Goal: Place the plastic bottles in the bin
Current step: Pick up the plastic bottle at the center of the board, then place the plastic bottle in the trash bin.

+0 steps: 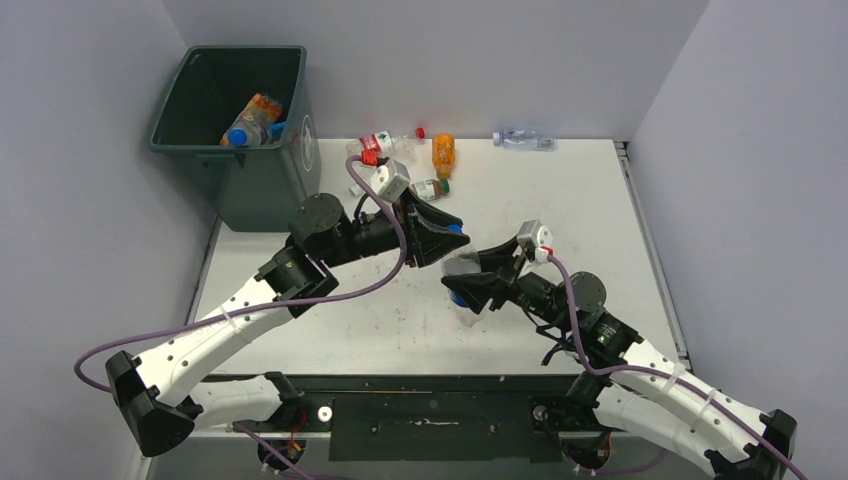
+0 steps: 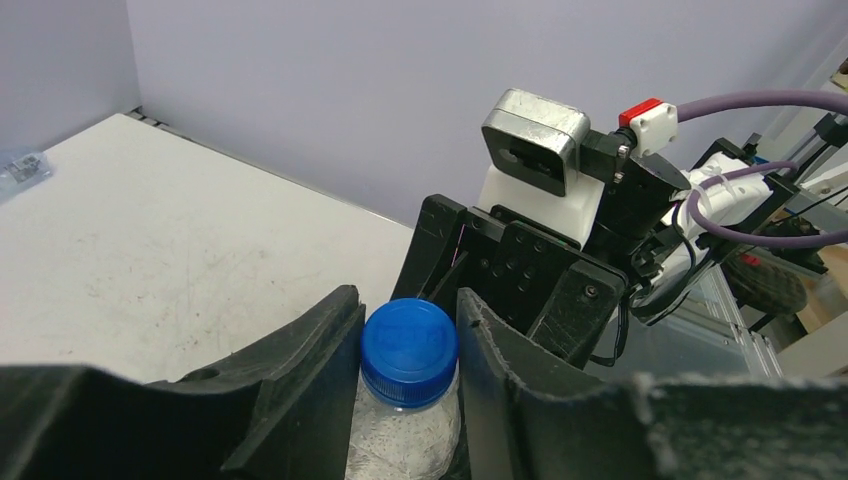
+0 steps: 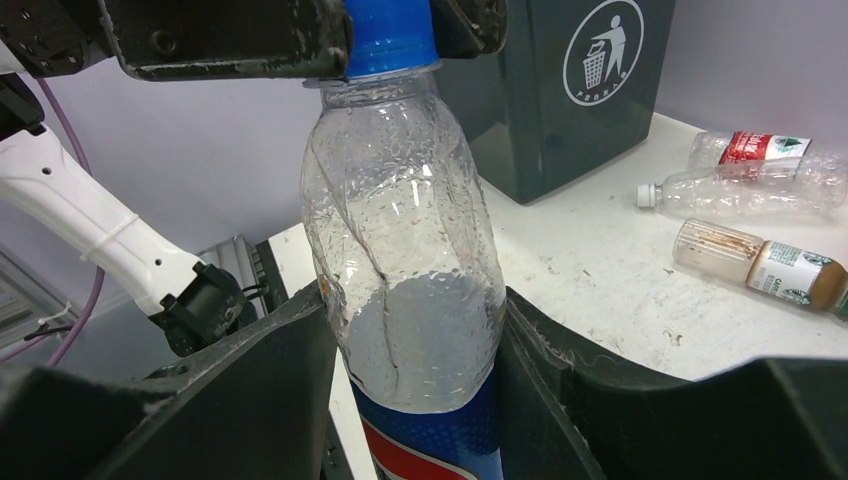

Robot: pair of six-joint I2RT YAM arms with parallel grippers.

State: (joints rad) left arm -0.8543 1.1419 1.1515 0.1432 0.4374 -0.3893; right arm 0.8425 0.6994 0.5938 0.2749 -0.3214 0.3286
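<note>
A clear plastic bottle (image 3: pixel 405 240) with a blue cap (image 2: pixel 408 340) and a blue and red label is held off the table between both arms. My left gripper (image 2: pixel 410 352) is shut on its cap, both fingers touching it. My right gripper (image 3: pixel 415 400) is shut on the bottle's body at the label. In the top view the two grippers, left (image 1: pixel 452 232) and right (image 1: pixel 463 290), meet over the middle of the table. The dark green bin (image 1: pixel 228 150) stands at the far left with several bottles (image 1: pixel 255 120) inside. Loose bottles lie at the table's far edge: a red-labelled one (image 1: pixel 385 145), an orange one (image 1: pixel 443 155) and a clear one (image 1: pixel 522 140).
A small brown-tinted bottle (image 1: pixel 430 188) lies near the left wrist. In the right wrist view three bottles (image 3: pixel 760 180) (image 3: pixel 765 265) lie on the table right of the bin (image 3: pixel 560 100). Grey walls close the table on three sides.
</note>
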